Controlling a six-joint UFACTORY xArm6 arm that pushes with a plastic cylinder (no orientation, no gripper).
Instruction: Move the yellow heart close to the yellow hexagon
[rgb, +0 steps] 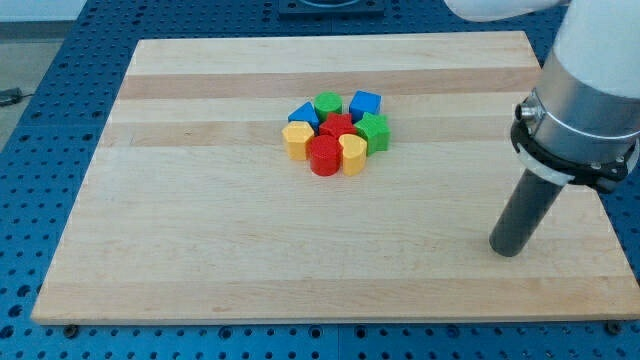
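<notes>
A: Item one, the task's block?

B: Yellow heart, in a tight cluster of blocks around the middle of the wooden board, somewhat nearer the top edge than the bottom. It sits on the cluster's lower right side. Its lobes appear to face the view's top, with the narrower end to the bottom, so its long axis runs roughly up-down; at this size I cannot be firm on that.

A: Its neighbours?

B: Red cylinder touching it on the left; green block just above and right; a red block above it at the cluster's centre.

A: Item two?

B: Yellow hexagon, on the cluster's left side, with the red cylinder between it and the heart.

A: Remaining stock?

B: Blue block upper left, green block at the top, blue block upper right.

A: The tool?

B: My tip rests on the board near the right edge, towards the bottom right corner, well apart from every block. It is a plain rod; no fingers to report.
</notes>
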